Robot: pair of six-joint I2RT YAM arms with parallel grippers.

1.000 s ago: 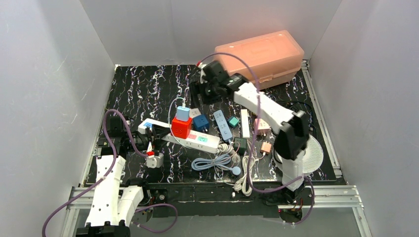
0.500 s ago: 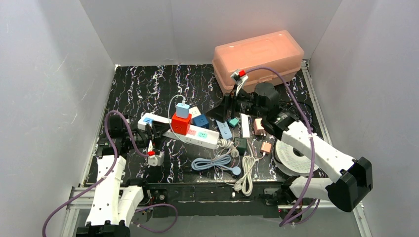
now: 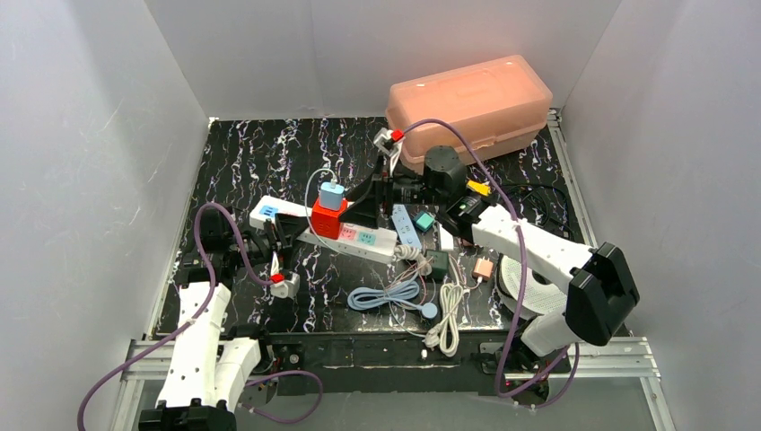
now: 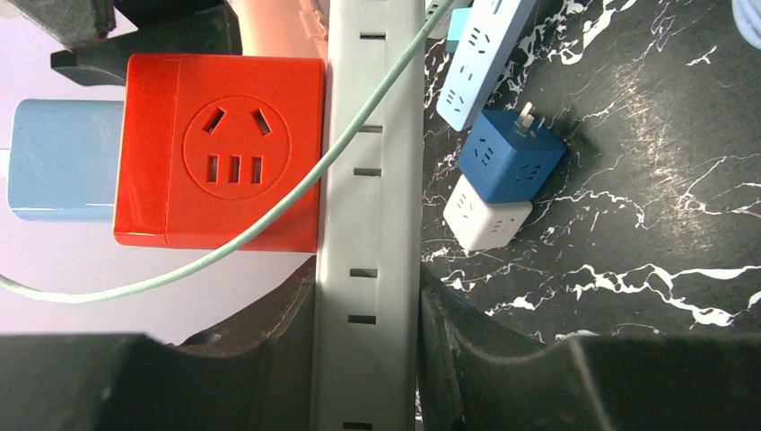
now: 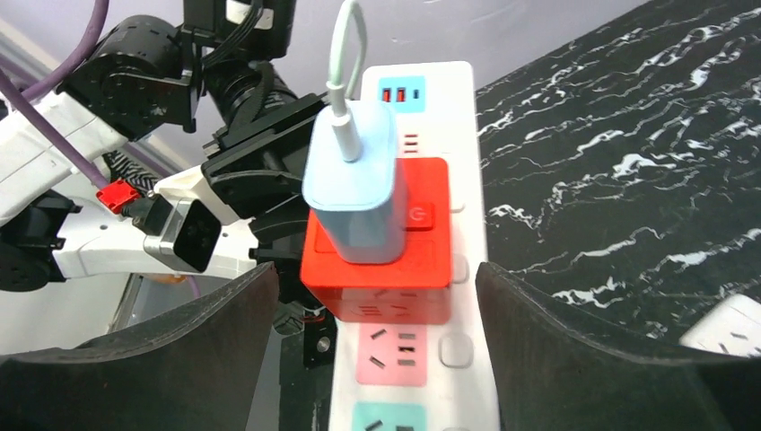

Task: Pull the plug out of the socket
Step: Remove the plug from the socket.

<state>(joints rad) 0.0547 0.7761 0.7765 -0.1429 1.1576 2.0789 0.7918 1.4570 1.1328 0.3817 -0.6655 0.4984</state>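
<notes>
Your left hand is clenched across the white power strip, likely steadying it above the worktop so it won't move with the pull. The light blue charger plug stands upright in the red cube socket on that strip. Your right hand is released, fingers wide on either side of the cube, touching nothing. 1 second ago that arm was back by the pink box; now it has swung over to the plug.

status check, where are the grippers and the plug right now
Left gripper shut on white power strip. Right gripper open, straddling red cube adapter with pale blue charger plug seated on top, not yet gripped. Nothing blocking the jaws.
</notes>
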